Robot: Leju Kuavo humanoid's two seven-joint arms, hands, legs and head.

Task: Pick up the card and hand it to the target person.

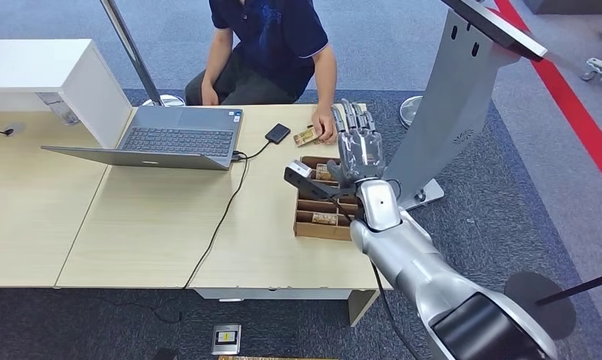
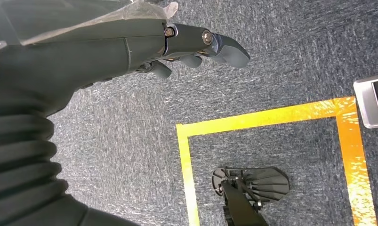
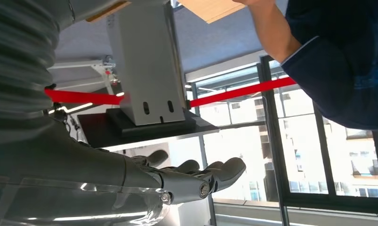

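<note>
A: Wooden tray (image 1: 305, 226) sits on the tabletop (image 1: 133, 225) near the right edge, in front of the person (image 1: 271, 45). Cards stand in its slots, one at the front (image 1: 324, 218). Makes sense as a pick station, within reach of the right arm.

B: Right hand (image 1: 357, 142) state?

A: Raised above the tray's far end, fingers (image 1: 355, 118) extended flat and together, pointing at the person. Nothing visible in it. The right wrist view agrees: fingers (image 3: 215, 170) stretched out, released, palm bare.

B: So where's the card?

A: One card (image 1: 306, 136) lies on the tabletop under the person's hand (image 1: 326, 129), just beyond the robot's fingertips. Looks like it's with the recipient. Can't confirm it's the task card versus another from the tray.

B: Left hand?

A: Left hand (image 2: 187, 44) hangs over carpet, by yellow floor tape (image 2: 271, 117). Fingers extended open, holding nothing, idle by my read.

B: Anything obscured?

A: Right forearm covers the tray's right side, so I can't count cards. Card print is too small to read. Black box (image 1: 278, 133) cabled to the laptop (image 1: 179, 136), purpose unclear. Grey stand (image 1: 451, 105) is cut off at the top.
</note>
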